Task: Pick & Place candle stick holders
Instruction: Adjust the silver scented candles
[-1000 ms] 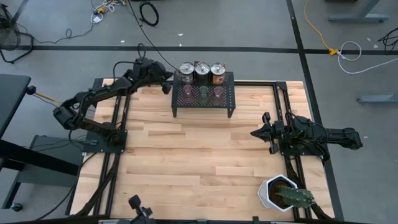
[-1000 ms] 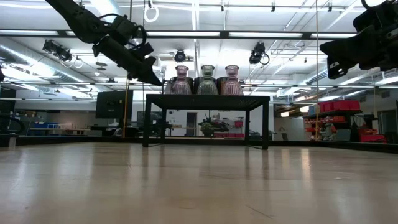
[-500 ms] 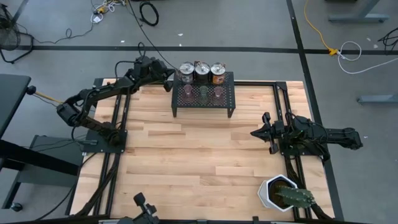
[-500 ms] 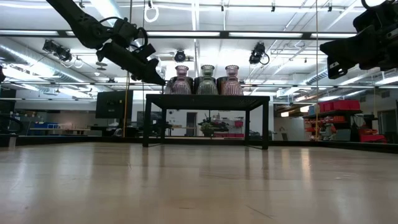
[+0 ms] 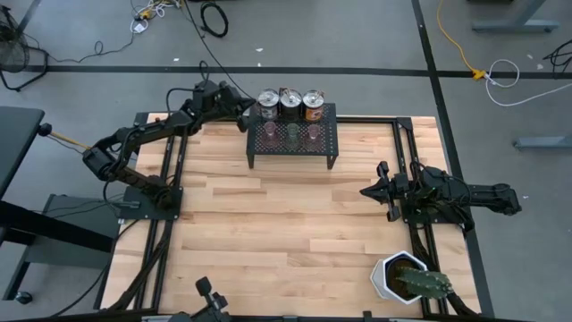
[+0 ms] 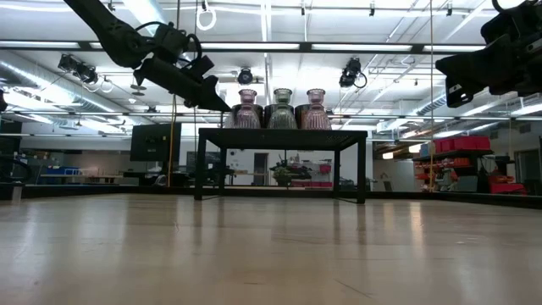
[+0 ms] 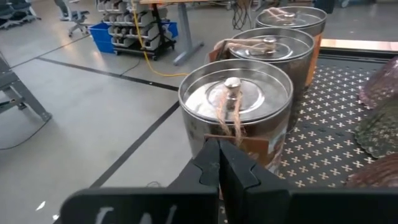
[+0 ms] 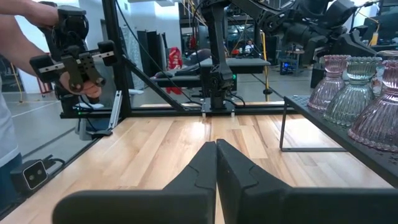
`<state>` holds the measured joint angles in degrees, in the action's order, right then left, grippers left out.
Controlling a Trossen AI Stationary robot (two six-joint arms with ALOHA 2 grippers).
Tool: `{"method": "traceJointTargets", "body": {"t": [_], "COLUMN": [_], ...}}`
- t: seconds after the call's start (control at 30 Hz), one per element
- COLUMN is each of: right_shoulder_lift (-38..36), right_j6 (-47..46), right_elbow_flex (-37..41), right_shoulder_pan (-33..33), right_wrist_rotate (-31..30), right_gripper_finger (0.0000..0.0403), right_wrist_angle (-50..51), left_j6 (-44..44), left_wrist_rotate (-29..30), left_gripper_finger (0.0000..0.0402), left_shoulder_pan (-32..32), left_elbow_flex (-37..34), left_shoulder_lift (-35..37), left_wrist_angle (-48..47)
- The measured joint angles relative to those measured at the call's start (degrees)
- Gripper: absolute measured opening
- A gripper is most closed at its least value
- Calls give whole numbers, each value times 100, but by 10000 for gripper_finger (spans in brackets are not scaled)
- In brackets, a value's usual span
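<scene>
**Observer:** What does your left end effector face?

**Operator:** From the left wrist view, working outward: my left end effector [image 7: 219,163] has its fingers pressed together, holding nothing. Directly ahead, nearly touching the tips, stands the nearest metal holder [image 7: 236,112], upright, its long axis vertical, a twine tie hanging down its front. Behind it the other two metal holders [image 7: 268,50] recede in a line toward the upper right of that frame.

**Observer:** And overhead?

**Operator:** In the high view the left end effector [image 5: 243,119] sits in the upper middle, just left of the black mesh rack [image 5: 292,154], beside the leftmost can. The right end effector [image 5: 372,190] waits at right-centre over the counter [image 5: 268,224], also closed and empty, well apart from the rack. So the left arm is plainly nearer.

**Observer:** Count them.

**Operator:** Six holders, all on the rack: three metal cans along its far edge, and in front of them three glass cups [image 5: 291,133], two pink flanking one green.

**Observer:** Next move?

**Operator:** I judge the fingers must open before closing round that first can.
</scene>
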<state>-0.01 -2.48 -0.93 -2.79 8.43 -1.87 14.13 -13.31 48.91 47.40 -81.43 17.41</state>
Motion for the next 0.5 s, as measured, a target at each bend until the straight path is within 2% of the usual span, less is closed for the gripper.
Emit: {"method": "traceJointTargets", "body": {"t": [0.5], "right_shoulder_lift": [0], "right_j6": [-2], "right_elbow_flex": [0], "right_shoulder_pan": [0], "right_wrist_rotate": [1], "right_gripper_finger": [9], "right_wrist_angle": [0], "left_j6": [-4], "left_wrist_rotate": [-184], "left_gripper_finger": [0], "left_shoulder_pan": [4], "left_elbow_flex": [0], "left_shoulder_lift": [0], "left_wrist_angle": [243]}}
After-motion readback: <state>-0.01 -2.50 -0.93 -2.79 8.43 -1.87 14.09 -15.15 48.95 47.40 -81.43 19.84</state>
